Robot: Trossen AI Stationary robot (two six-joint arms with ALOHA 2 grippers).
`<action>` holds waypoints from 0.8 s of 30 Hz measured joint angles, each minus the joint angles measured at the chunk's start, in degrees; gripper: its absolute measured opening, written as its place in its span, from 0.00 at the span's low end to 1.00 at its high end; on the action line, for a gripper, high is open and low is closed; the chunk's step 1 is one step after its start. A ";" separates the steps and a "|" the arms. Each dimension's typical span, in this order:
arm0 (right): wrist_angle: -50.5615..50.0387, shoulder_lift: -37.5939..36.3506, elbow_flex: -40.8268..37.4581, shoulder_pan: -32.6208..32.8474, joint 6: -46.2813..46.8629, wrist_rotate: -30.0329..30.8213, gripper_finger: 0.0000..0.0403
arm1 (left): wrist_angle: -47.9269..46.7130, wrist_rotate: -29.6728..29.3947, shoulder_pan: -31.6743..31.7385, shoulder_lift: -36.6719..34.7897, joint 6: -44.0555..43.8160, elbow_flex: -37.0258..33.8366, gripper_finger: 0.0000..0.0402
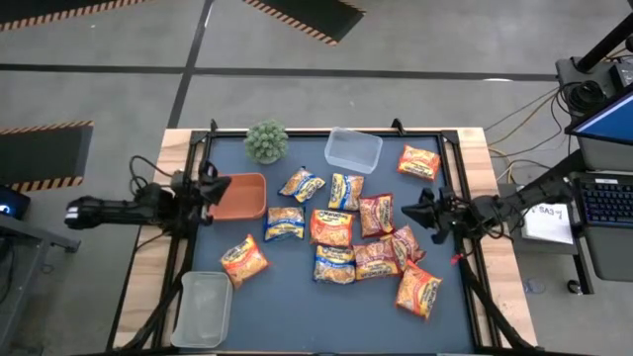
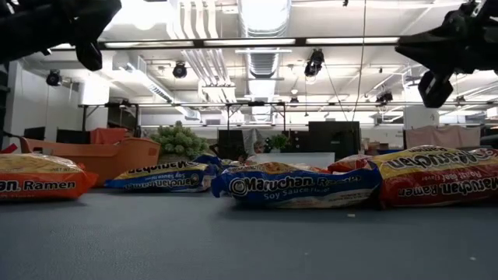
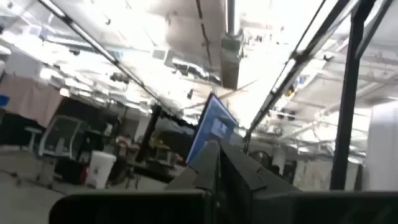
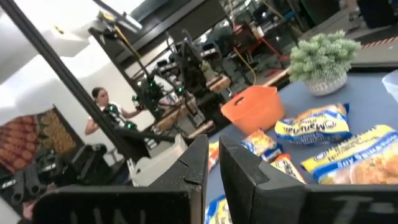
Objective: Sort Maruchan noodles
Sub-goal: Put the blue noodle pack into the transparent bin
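About a dozen Maruchan packets lie flat and scattered on the dark mat. Some are orange (image 1: 243, 261), some blue-and-yellow (image 1: 345, 191), some dark red (image 1: 376, 214), and several overlap around the middle (image 1: 334, 264). My left gripper (image 1: 213, 188) hangs in the air at the table's left side, beside the orange tray (image 1: 240, 196), fingers shut (image 3: 217, 177). My right gripper (image 1: 415, 213) hovers at the right side, just right of the red packets, fingers shut (image 4: 214, 171). In the low view both grippers (image 2: 89, 50) (image 2: 432, 85) are well above the packets (image 2: 296, 187).
A clear tub (image 1: 353, 148) stands at the far edge and another (image 1: 203, 307) at the near left corner. A small potted plant (image 1: 266, 141) sits far left of the middle. Bare mat lies along the near edge. A person (image 4: 99, 106) is in the room beyond.
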 joint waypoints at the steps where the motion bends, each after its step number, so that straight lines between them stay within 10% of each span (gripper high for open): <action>1: 2.63 2.07 0.10 0.00 -0.50 0.14 0.07 | 0.86 -0.22 0.00 0.52 0.05 0.00 0.00; 13: 9.45 29.42 15.52 -0.05 -4.34 7.63 0.07 | 3.81 -0.98 -0.11 11.62 -7.15 0.02 0.00; 24: -10.94 45.94 35.16 -0.69 3.28 8.08 0.07 | 2.76 10.34 -0.61 27.67 -9.50 7.94 0.00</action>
